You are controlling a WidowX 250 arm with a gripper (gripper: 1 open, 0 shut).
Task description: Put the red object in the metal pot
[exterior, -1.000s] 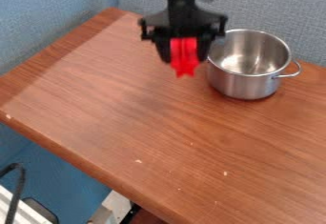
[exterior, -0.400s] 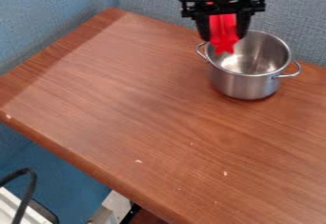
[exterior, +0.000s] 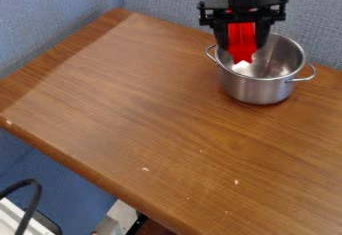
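Note:
The metal pot (exterior: 269,82) stands on the wooden table (exterior: 120,109) at the back right, shiny, round, with loop handles at its rim. My black gripper (exterior: 243,26) hangs over the pot's left half, pointing down, shut on the red object (exterior: 245,42). The red bar hangs upright from the fingers, and its lower end reaches down to about the pot's rim, inside the opening.
A blue fabric wall (exterior: 60,9) runs behind the table on the left. The table's near edge drops off at the lower left, where a black cable (exterior: 20,194) loops over white equipment.
My gripper has carried the red object to the right, from left of the pot to above its opening. It has stayed shut on the bar.

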